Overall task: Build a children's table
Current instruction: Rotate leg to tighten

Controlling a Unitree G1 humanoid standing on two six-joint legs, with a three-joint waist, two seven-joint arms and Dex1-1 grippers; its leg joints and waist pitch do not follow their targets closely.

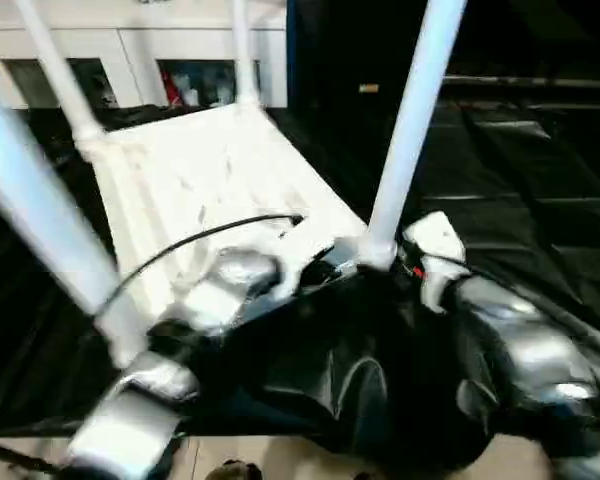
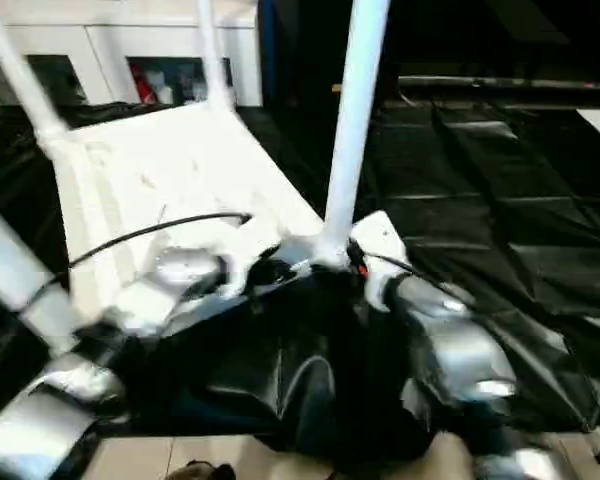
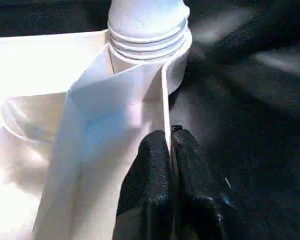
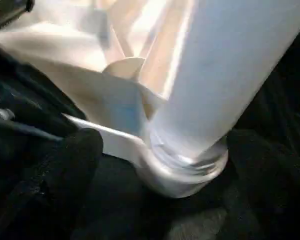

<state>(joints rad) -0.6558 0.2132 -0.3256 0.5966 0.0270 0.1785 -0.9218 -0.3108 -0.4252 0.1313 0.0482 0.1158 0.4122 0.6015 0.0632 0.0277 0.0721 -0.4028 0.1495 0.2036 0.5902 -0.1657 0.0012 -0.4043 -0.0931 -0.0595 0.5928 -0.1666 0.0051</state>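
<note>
Head views first: silver forearms lowest in the picture, left arm (image 1: 130,420) and right arm (image 1: 520,350), both reaching forward to the near edge of the table top (image 1: 210,190). Lies upside down on a black sheet (image 1: 520,200), underside up, legs pointing upward. Four legs up: near right leg (image 1: 412,120) standing in its corner socket, near left leg (image 1: 40,220) crossing the left foreground, two far legs (image 1: 55,75) and (image 1: 242,50) at the back corners. Black cable (image 1: 200,235) arching over the white surface. White cabinet (image 1: 130,60) with glass fronts behind, pale floor (image 1: 280,460) at the bottom edge. Cannot tell either gripper's grip from here.

Left wrist view, closer in: left gripper (image 3: 171,145) closed on the thin upright rim of the table top, one black finger (image 3: 150,170) inside the rim, the other outside, pressed together with the white wall between them. Just beyond, a corner socket with a leg's screw thread (image 3: 147,37) seated in it, rings of thread still exposed.

Right wrist view, something the head views hide: thick leg base (image 4: 210,100) set in its socket ring (image 4: 185,175) at the corner, ribs fanning off underneath. Right gripper's black finger (image 4: 65,165) beside the corner, near the rim; gripper open, cannot tell whether touching.
</note>
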